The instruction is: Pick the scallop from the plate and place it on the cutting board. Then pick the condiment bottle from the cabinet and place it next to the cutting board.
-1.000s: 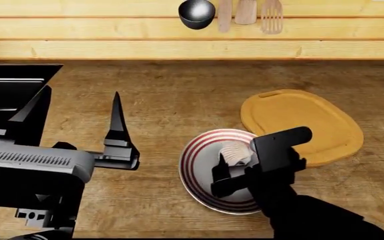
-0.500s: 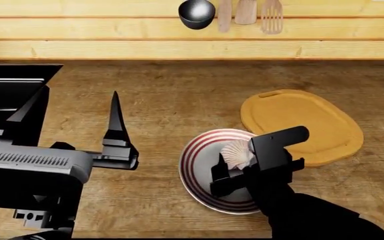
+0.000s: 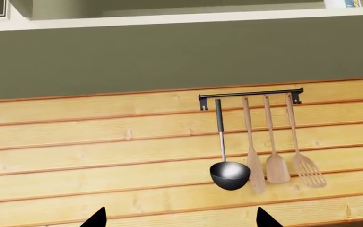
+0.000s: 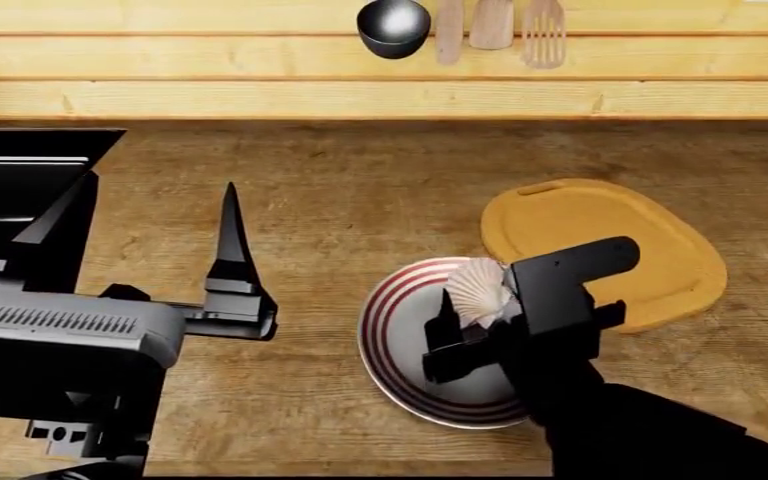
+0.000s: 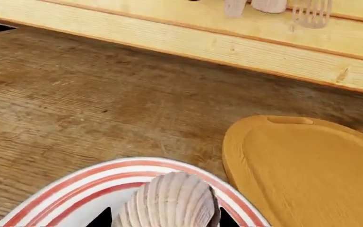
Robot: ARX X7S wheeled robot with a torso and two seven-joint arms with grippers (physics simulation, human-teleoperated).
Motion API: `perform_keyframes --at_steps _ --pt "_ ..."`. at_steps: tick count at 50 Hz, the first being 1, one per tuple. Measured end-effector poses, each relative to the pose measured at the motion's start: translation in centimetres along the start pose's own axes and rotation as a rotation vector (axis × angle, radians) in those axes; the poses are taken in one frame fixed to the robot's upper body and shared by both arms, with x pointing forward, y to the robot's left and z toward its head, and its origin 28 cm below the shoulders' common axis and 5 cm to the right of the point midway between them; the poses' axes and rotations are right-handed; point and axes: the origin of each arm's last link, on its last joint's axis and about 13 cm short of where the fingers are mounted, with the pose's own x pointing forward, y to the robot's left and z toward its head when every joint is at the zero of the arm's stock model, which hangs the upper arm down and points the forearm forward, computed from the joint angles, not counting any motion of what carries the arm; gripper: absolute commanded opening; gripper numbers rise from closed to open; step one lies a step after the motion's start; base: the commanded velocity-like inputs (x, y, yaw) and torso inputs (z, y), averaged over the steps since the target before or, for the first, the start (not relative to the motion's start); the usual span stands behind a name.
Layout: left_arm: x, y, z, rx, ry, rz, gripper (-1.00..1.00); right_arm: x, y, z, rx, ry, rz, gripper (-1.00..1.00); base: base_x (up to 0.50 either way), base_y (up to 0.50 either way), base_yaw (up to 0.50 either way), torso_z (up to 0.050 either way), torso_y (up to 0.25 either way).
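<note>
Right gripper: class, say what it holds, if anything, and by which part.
The right gripper holds the scallop by its lower, narrow end, the fan pointing up over the plate. The left gripper holds nothing.

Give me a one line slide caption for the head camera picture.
Right gripper lifts the scallop off the striped plate, beside the cutting board.

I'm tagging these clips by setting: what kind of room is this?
Most likely a kitchen: a ladle and wooden spatulas hang from a wall rail, and a cutting board and striped plate sit on a wooden counter.
</note>
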Motion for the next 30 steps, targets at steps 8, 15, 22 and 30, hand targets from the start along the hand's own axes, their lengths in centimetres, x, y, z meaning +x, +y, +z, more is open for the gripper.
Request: perform_keyframes --at_steps 8,15,22,30 --pt "0.0 0.0 0.0 0.0 -0.001 0.0 1.0 -0.3 -0.8 1.5 0.009 -0.064 -0.031 -1.0 0.0 0.0 0.0 0.0 0.0" --pt "0.0 0.0 0.0 -0.003 0.0 0.0 1.0 0.4 -2.7 3.2 0.023 -0.094 -0.104 -1.0 0.0 0.0 0.0 0.0 0.0" --pt "0.1 0.0 0.0 -0.004 0.002 0.0 1.0 2.0 -4.9 4.7 0.051 -0.101 -0.195 -1.0 0.0 0.0 0.0 0.0 0.0" --pt "0.1 0.0 0.0 -0.004 0.002 0.0 1.0 4.4 -7.1 5.5 0.087 -0.064 -0.305 -1.0 0.0 0.0 0.0 0.0 0.0"
